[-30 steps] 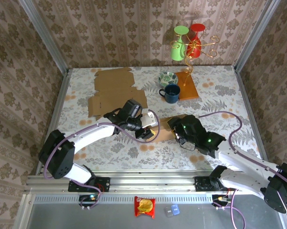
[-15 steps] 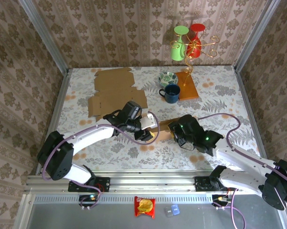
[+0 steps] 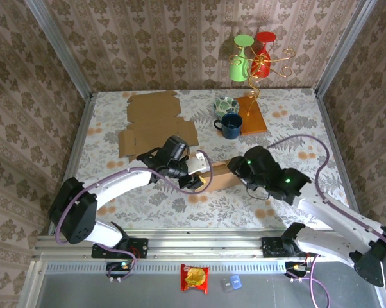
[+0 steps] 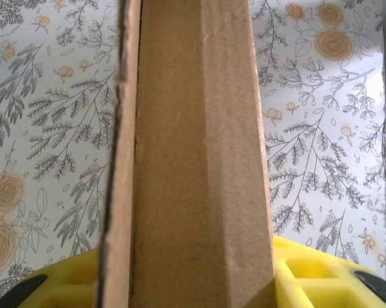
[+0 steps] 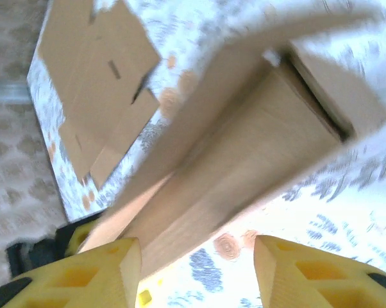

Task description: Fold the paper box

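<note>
The paper box [image 3: 222,174] is a long brown cardboard piece, partly folded, held above the table between the two arms. My left gripper [image 3: 196,172] is shut on its left end. In the left wrist view the box [image 4: 193,160] runs up the middle, and both yellow fingers [image 4: 321,273] press against its sides. My right gripper [image 3: 243,172] is at the box's right end. In the right wrist view this gripper [image 5: 196,269] is open. The box [image 5: 244,141] lies over its left finger [image 5: 103,269], with a gap to the right finger.
A flat, unfolded cardboard sheet [image 3: 156,125] lies at the back left. A blue mug [image 3: 230,126], a patterned bowl [image 3: 226,104] and an orange board [image 3: 252,115] sit at the back centre. A gold stand holds green and red cups [image 3: 254,61].
My right gripper has drawn back a little to the right, so more of the box shows between the arms. The left gripper still holds the box's left end.
</note>
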Controlling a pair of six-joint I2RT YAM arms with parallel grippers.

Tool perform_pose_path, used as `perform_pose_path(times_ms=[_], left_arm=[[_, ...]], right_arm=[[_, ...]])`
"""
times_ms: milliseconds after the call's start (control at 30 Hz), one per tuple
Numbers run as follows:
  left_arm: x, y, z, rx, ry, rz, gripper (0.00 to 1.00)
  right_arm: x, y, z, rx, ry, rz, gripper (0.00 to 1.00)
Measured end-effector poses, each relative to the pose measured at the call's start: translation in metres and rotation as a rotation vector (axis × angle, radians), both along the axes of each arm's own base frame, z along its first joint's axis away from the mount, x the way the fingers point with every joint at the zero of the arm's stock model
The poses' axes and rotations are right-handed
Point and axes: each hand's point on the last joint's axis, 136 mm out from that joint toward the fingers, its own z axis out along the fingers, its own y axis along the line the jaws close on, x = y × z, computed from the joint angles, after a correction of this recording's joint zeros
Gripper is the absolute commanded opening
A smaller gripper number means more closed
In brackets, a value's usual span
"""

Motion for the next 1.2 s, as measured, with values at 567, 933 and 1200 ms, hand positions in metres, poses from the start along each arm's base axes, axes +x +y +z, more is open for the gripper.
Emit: perform_pose_path(times_ms=[567, 933, 1200], left_arm=[[-0.006, 0.031, 0.001, 0.007, 0.058, -0.059, 0.37], [-0.006, 0.033, 0.001, 0.008, 0.053, -0.074, 0.37], [-0.006, 0.033, 0.001, 0.009, 0.051, -0.076, 0.37]], right_arm=[[0.014, -0.030, 0.015, -0.391, -0.174, 0.676, 0.63], [0.019, -0.026, -0.020, -0.472, -0.124, 0.851, 0.57], [0.030, -0.027, -0.019, -0.519, -0.132, 0.870, 0.38]])
